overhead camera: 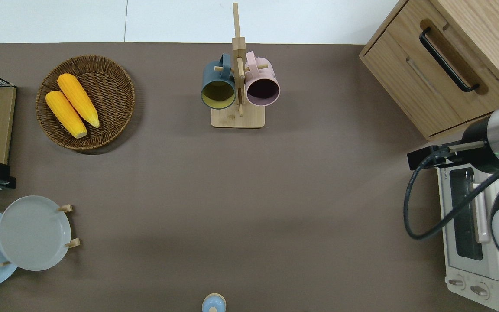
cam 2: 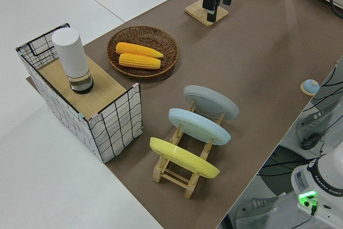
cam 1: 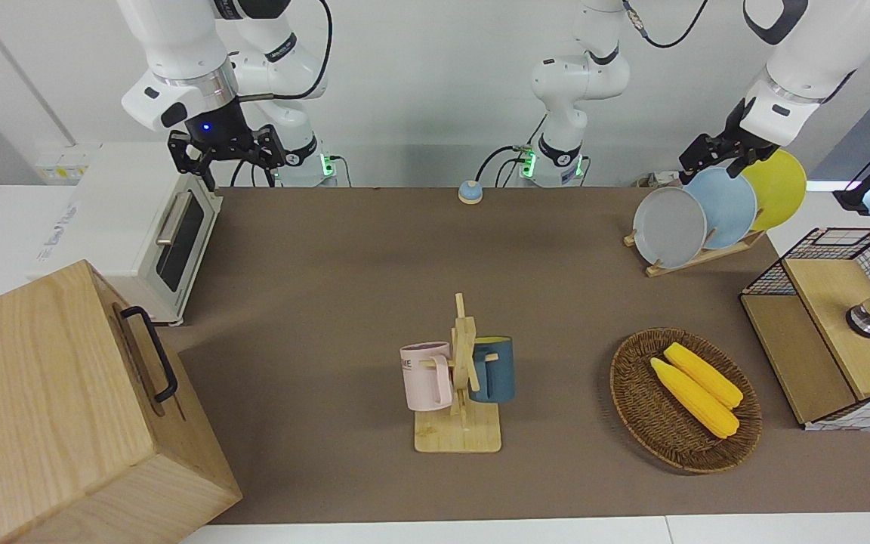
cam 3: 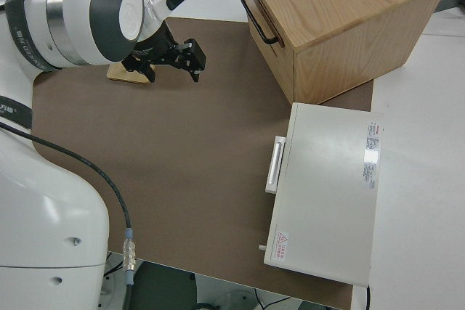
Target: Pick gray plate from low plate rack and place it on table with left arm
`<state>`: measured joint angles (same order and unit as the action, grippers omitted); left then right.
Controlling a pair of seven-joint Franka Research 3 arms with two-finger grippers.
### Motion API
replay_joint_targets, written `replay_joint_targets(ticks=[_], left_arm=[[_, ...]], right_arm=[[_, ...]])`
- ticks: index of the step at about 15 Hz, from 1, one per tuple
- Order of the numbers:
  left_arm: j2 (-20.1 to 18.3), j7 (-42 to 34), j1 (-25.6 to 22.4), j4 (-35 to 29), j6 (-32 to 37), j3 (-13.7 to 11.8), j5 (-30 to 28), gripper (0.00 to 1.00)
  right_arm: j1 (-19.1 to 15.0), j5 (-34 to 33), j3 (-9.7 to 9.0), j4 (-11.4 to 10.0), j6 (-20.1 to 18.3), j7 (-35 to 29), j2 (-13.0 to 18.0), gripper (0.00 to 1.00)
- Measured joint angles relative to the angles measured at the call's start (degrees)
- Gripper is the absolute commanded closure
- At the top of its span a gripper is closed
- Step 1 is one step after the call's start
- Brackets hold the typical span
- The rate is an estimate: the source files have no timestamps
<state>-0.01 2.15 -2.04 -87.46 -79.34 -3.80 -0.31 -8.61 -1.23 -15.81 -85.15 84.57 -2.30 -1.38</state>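
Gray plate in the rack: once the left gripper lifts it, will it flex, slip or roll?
The gray plate looks rigid, so it probably won't flex. Its smooth surface and thin rim suggest it could slip in a two-finger pinch. It leans on edge between pegs of the low plate rack, beside the light-blue plate; being round, it may roll if released upright.

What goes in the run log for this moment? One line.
left gripper: over rack end | gray plate: in low plate rack | right arm: parked
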Motion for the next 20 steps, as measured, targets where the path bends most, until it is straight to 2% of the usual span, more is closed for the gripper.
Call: replay_joint_targets(ticks=[6, 11, 15, 20], left_arm=[[0.6, 2.5, 1.6, 0.1, 0.1, 0.2, 1.5, 0.01], [1.0, 2.7, 1.6, -0.7, 0.2, -0.7, 3.6, 0.01], [1.0, 2.6, 1.8, -4.7, -0.1, -0.6, 9.8, 0.01], [-1.1, 1.3, 1.7, -14.0, -5.4, -0.8, 12.7, 0.02]], right_arm=[[0.0, 0.0, 0.0, 0.0, 0.0, 0.0, 0.0, 0.017], [0.0, 0.0, 0.0, 0.0, 0.0, 0.0, 0.0, 0.017], [0.0, 0.0, 0.0, 0.0, 0.0, 0.0, 0.0, 0.017], [0.0, 0.0, 0.0, 0.0, 0.0, 0.0, 0.0, 0.017]])
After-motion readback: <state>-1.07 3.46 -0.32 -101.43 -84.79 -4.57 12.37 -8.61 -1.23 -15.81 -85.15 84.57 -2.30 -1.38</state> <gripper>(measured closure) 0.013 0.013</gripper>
